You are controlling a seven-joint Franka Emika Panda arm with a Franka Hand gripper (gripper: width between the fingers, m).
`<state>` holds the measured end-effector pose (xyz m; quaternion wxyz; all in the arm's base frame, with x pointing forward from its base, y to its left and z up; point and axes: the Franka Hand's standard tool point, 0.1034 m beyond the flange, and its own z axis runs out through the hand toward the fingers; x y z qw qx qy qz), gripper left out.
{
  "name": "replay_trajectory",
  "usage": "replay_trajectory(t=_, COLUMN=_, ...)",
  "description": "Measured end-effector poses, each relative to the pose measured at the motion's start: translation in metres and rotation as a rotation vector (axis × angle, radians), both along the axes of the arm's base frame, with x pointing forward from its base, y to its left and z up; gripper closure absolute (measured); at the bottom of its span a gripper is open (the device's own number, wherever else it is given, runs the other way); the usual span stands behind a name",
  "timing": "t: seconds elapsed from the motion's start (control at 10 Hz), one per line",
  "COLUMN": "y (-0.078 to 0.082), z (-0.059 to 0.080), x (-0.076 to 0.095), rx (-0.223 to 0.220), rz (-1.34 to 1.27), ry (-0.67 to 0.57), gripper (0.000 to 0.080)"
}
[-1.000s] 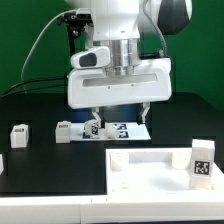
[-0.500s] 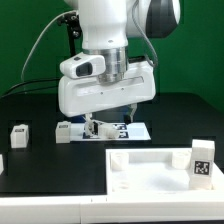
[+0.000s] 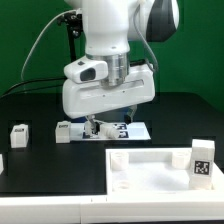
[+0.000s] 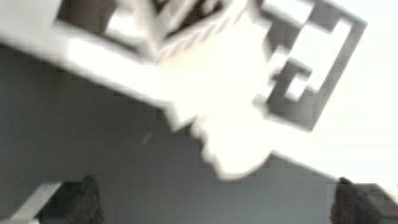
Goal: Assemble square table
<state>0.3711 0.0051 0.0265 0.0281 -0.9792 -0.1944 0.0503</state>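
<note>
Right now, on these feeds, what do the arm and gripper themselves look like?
The arm is bulky, with smooth rounded white shells and a black cap on one joint. The gripper has a wide, boxy white body with a grey module mounted above it. Its fingers are dark and slim. Black cables loop behind. No markings are legible.

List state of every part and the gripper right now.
gripper: open, low over a leg, gripping nothing.
leg under gripper: loose, not gripped.
near leg: loose, beside the marker board.
outer leg: loose, exterior view's left.
square panel: flat, rim up.
corner leg: upright at panel's corner; seating unclear.
</note>
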Motion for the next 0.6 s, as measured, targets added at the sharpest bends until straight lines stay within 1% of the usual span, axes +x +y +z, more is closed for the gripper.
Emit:
replay_trajectory(t=0.1, y=-0.001, z=0.001, x=0.002, rx=0.001, rz=-0.003, ry=-0.001, gripper=0.0151)
replay_trajectory(t=0.3, y=-0.003, z=0.0, x=0.002, rx=0.0, rz=-0.007, ry=0.001, gripper=0.0151)
replay_trajectory(t=0.4, y=-0.007, z=-0.002, x=-0.001, rx=-0.008, rz=0.055, ry=-0.021, gripper=0.0151)
replay_trajectory(t=0.5, y=-0.016, z=-0.007, x=-0.015, rx=-0.02, rz=0.142, ry=-0.033, gripper=0.0151)
replay_trajectory(t=0.6, y=-0.029, z=-0.008, x=-0.018, rx=-0.009, rz=0.194, ry=-0.028, gripper=0.0151)
